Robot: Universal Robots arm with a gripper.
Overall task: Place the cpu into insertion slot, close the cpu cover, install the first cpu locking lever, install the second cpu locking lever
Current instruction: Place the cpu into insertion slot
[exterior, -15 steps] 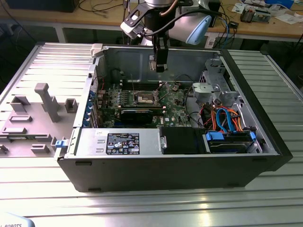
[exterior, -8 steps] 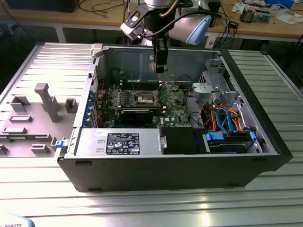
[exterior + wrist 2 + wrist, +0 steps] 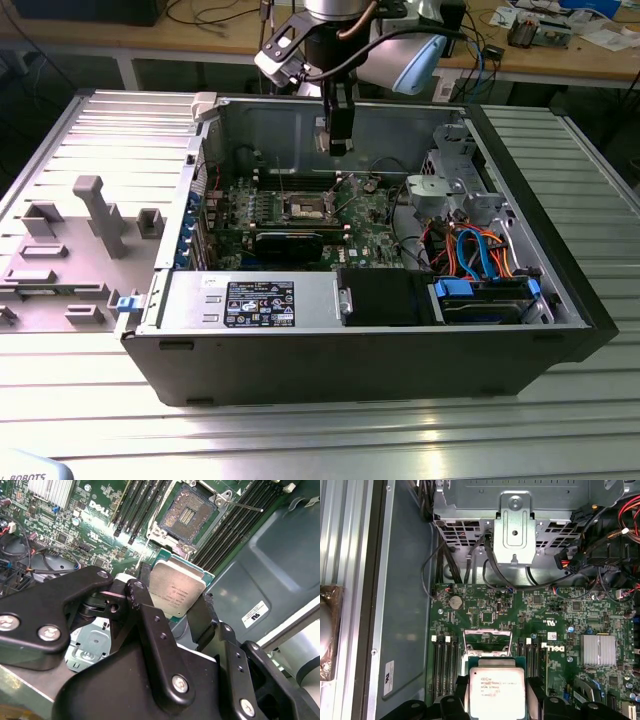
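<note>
**Holding the cpu over the bare socket**

The gripper (image 3: 172, 602) is closed partway. Its black fingers (image 3: 199, 617) pinch the cpu (image 3: 176, 594) by two opposite edges, leaving the flat faces untouched. In the exterior view it hangs inside the open computer case (image 3: 350, 350), above the green motherboard (image 3: 370, 225). The cpu is aloft, near the insertion slot (image 3: 187, 515), whose fine contact field lies uncovered. The cpu cover (image 3: 487, 632), a thin silver frame, seems to stand raised. The chip looks light, thin and rigid, with a smooth brushed-metal lid on a green carrier board. It is probably slippery, so an edge grip suits it. The contacts below look fragile, so it likely tolerates no tilt or pressing.
</note>
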